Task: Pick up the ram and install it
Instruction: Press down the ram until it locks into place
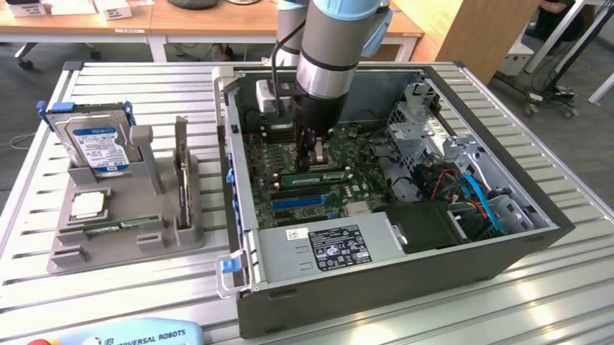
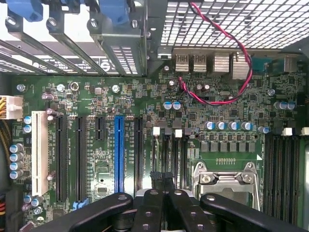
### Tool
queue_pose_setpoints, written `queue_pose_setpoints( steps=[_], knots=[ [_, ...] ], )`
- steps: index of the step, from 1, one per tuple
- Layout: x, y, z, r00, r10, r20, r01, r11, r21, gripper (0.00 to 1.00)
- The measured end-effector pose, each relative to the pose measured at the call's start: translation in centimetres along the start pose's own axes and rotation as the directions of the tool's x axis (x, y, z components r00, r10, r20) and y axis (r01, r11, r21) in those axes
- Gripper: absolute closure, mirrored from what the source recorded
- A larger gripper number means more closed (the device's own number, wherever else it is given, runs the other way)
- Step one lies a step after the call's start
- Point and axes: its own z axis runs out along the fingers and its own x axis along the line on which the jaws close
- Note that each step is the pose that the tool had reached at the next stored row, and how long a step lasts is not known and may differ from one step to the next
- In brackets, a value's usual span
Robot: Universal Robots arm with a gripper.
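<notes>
Gripper: gripper (image 1: 313, 159) is down inside the computer case (image 1: 537, 237), fingers pressed together with nothing pinched between them; in the wrist view the gripper (image 2: 161, 180) has its tips over the memory slots (image 2: 170, 154), beside the processor socket (image 2: 227, 176).
Ram location: the ram (image 1: 312, 175) is a green strip standing on edge on the motherboard (image 1: 369, 162), just beside and below the fingertips. It appears to be in a slot; whether the end clips have latched cannot be told.
Step in hand: judged to be seating the ram by pressing with closed fingers.
Technique, alignment: keep the tips centred on the top edge of the strip so that force runs straight down into the slot, not sideways.
Technique, force: press evenly along the length; a push at one end alone is likely to tilt the strip and leave the other end high.
Technique, clearance: stay clear of the socket lever and the capacitors (image 2: 227, 125) near the slots.
Count, green strips: two; one at the slots, one spare strip (image 1: 113, 227) lying in the grey tray (image 1: 144, 248).
Count, hard drive: one (image 1: 96, 147), upright in the tray.
Count, processor chip: one (image 1: 86, 206), in the tray.
Count, blue expansion slot: one (image 2: 119, 152).
Count, white expansion slot: one (image 2: 40, 152).
</notes>
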Motion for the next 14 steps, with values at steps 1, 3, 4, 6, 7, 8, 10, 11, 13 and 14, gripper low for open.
queue_pose_setpoints(
  steps=[1, 3, 4, 6, 7, 8, 10, 11, 13, 14],
  knots=[
    [0.0, 0.0, 0.07, 1.0, 0.0, 0.0, 0.0, 1.0, 0.0, 0.9],
    [0.0, -0.01, 0.2, 1.0, 0.0, 0.0, 0.0, 1.0, -0.0001, 0.9],
    [0.0, -0.01, 0.25, 1.0, 0.0, 0.0, 0.0, 1.0, 0.0, 0.9],
    [0.01, -0.01, 0.28, 1.0, 0.0, -0.0002, 0.0, 1.0, -0.0002, 0.9],
    [0.01, -0.01, 0.28, 1.0, 0.0, -0.0002, 0.0, 1.0, -0.0001, 0.9],
    [0.01, -0.02, 0.28, 1.0, 0.0, -0.0002, 0.0, 1.0, -0.0002, 0.9],
    [0.01, -0.02, 0.3, 1.0, 0.0, 0.0, 0.0, 1.0, 0.0, 0.9],
    [0.0, -0.03, 0.32, 1.0, 0.0, 0.0002, 0.0, 1.0, 0.0, 0.9],
    [0.0, -0.03, 0.41, 1.0, 0.0, 0.0002, 0.0, 1.0, 0.0001, 0.9],
    [0.01, -0.04, 0.45, 1.0, 0.0, 0.0, 0.0, 1.0, 0.0, 0.9]
  ],
)
